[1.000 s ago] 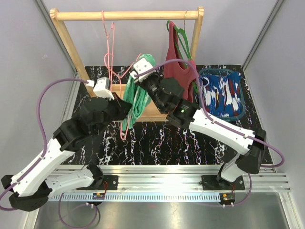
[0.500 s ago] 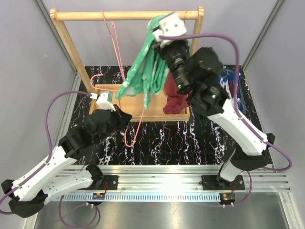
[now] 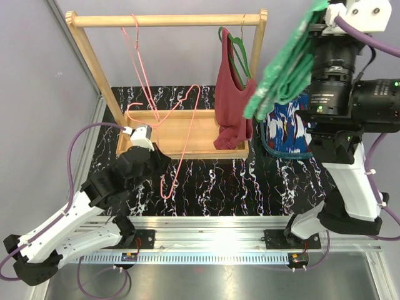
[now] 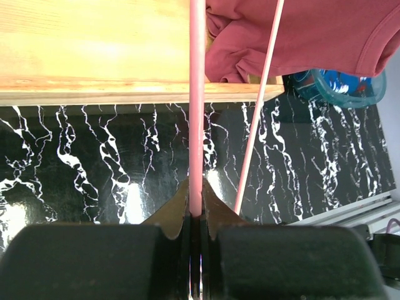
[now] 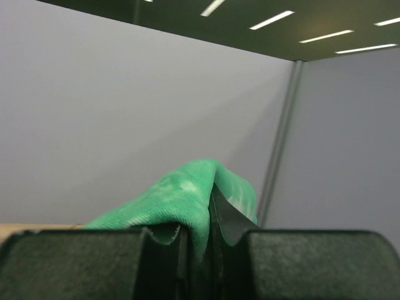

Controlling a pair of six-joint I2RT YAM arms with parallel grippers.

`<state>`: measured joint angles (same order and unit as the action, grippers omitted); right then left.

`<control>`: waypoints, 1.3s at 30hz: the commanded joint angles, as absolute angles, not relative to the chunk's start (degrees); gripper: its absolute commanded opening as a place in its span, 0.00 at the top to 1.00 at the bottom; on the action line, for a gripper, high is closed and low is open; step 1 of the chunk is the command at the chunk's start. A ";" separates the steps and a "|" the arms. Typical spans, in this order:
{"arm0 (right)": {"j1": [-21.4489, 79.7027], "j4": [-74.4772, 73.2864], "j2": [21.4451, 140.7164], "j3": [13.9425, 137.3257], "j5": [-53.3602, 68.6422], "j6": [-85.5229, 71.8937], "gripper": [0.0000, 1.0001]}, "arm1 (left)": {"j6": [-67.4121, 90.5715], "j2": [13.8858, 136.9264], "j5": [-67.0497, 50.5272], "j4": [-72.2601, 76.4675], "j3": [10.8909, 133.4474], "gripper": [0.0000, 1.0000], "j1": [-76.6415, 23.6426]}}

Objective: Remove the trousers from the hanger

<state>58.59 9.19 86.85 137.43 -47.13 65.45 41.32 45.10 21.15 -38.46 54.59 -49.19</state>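
"Right jaws?"
"Pinched tight on the green trousers (image 3: 284,69), which hung lengthwise below them, clear of the hanger (image 4: 196,94)."
"Left jaws?"
"Clamped on that hanger. Blue trousers (image 3: 292,128) lay beneath the right jaws."

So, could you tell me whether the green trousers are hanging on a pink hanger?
No, the right gripper holds the green trousers aloft, clear of the pink hangers.

Two pairs of trousers are showing: a green pair (image 3: 284,69) and a blue pair (image 3: 289,131). Two pink hangers (image 4: 196,94) and a green hanger (image 3: 240,55) are making three hangers, beside one rack (image 3: 165,20) and one tank top (image 3: 231,103)
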 commanded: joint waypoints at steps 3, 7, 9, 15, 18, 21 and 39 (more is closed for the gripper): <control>46.55 21.91 78.69 122.20 -53.17 73.34 1.00 | 39.11 44.74 21.10 -35.86 56.34 1.00 -49.13; 32.93 15.84 72.78 105.17 -53.35 59.89 1.00 | 38.50 44.74 20.13 -35.68 56.42 1.00 -49.22; 26.92 9.36 69.79 101.18 -53.09 47.90 1.00 | 38.06 45.00 19.87 -35.86 56.51 1.00 -49.13; 11.43 7.97 65.57 83.70 -49.48 37.16 1.00 | 37.00 44.82 18.37 -35.51 55.20 1.00 -49.13; 8.36 12.02 66.00 75.96 -50.01 38.84 1.00 | 36.56 44.82 17.67 -34.98 54.50 1.00 -49.13; 6.25 14.58 67.50 69.62 -48.87 38.59 1.00 | 36.12 45.00 16.35 -34.11 53.79 1.00 -49.13; 12.66 6.07 100.80 80.67 -48.34 28.04 1.00 | 33.93 43.42 15.99 -34.89 53.70 1.00 -49.13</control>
<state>12.80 7.62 97.82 75.18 -47.31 33.69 35.31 44.60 16.03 -36.77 52.82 -49.19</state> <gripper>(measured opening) 0.164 0.027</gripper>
